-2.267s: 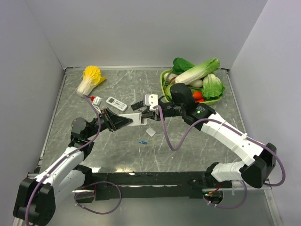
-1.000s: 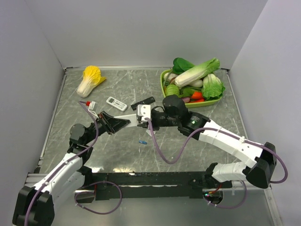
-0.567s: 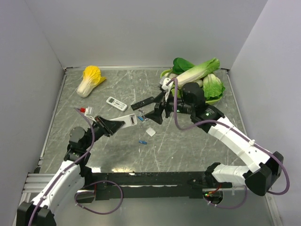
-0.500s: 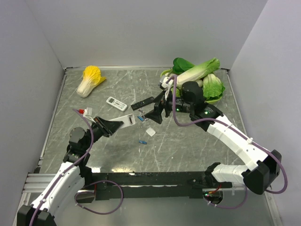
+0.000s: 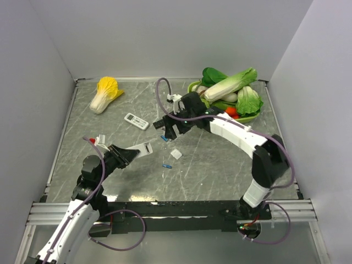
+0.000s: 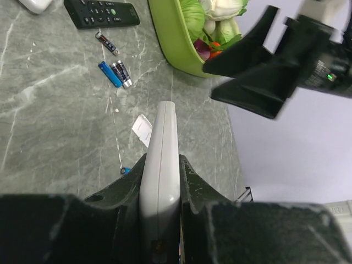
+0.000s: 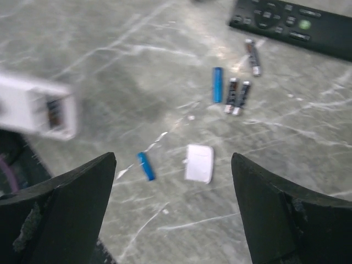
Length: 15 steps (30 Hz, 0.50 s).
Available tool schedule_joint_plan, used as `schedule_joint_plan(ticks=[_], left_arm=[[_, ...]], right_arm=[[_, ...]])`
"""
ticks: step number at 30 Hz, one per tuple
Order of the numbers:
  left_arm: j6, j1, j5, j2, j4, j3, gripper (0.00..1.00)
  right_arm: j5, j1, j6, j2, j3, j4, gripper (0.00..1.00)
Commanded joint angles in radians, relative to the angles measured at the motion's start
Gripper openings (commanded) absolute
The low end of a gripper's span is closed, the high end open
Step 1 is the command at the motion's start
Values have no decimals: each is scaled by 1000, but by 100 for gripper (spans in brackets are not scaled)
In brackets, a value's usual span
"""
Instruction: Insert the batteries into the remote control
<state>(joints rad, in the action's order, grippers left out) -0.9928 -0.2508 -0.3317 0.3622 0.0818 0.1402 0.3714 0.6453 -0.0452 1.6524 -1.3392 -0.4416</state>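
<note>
1. Left gripper [image 6: 162,162]: I see its black fingers [image 6: 190,187] set narrow and clamped on the long sides of the light-grey rectangular plastic remote control [image 6: 165,126]. The remote control is held with its broad back facing up at the near left of the grey marbled table [image 5: 231,165]. Its free end points toward the table's middle.
2. In the right wrist view, that free end shows an open recess, though the picture is blurred there.
3. Right gripper [image 7: 173,159]: I see its black fingers [image 7: 71,209] spread wide with nothing between them, hovering above the loose cells.
4. Small blue cylindrical batteries: one [image 7: 218,84] lies just beside a pair of dark cylindrical cells [image 7: 237,96], near the slim black remote [image 7: 291,27]. A third dark cell [image 7: 253,56] lies closer to that remote.
5. The second blue battery [image 7: 145,166] lies apart from the first, near the small white plastic cover [image 7: 199,163], which lies flat on the table.
6. A smaller white remote [image 5: 136,121] lies to the left of the black one.
7. A lime-green tray [image 6: 176,44] of leafy vegetables stands at the far right, and a yellow-and-white cabbage [image 5: 105,93] lies at the far left.
</note>
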Motion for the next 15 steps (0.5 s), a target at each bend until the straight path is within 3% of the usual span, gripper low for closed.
schedule_joint_plan(ticks=[1, 5, 9, 15], left_arm=[[-14, 5, 22, -42, -76, 38, 1], [-1, 5, 22, -46, -134, 65, 1], [17, 7, 22, -40, -177, 91, 1], [34, 7, 25, -42, -208, 113, 1]], right_arm=[[-169, -1, -41, 136, -139, -104, 88], [-198, -3, -38, 222, -190, -98, 77], [-219, -1, -21, 309, -241, -89, 54], [-215, -1, -2, 402, -305, -129, 33]])
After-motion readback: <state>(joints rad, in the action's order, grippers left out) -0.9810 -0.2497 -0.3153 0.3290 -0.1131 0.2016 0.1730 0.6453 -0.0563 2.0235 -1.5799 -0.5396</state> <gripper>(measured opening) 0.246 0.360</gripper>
